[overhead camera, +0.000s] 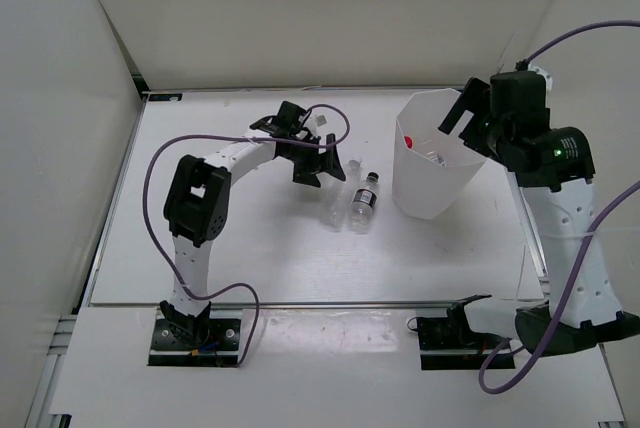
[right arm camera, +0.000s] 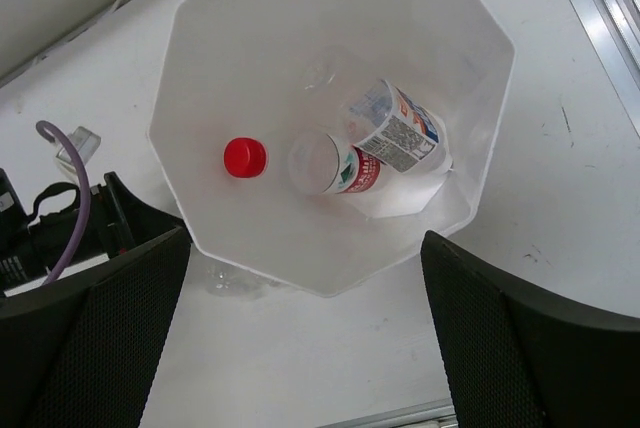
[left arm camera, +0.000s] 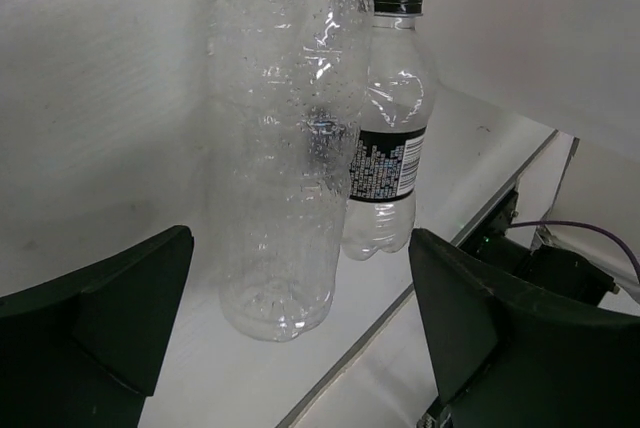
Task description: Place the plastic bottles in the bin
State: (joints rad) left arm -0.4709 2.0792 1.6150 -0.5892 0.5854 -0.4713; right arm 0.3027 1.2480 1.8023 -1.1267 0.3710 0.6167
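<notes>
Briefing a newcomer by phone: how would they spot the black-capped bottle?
Find the tall white bin toward the table's right. Just left of it two clear bottles lie side by side; the black-capped bottle is the one nearer the bin. Its dark label sets it apart from the plain bottle.

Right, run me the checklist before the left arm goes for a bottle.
1. Left pincer open: ok, jaws wide.
2. Target lined up: ok, the plain bottle sits centred ahead of it.
3. Room beside target: not ok, the black-capped bottle lies close alongside; whether they touch, cannot tell.
4. Right pincer empty: ok, open, holding nothing.
5. Bin has room: ok, only the red-labelled bottle and the blue-white-labelled bottle lie at its bottom.
6. Bin mouth free: not ok, the right pincer hovers over it.
</notes>
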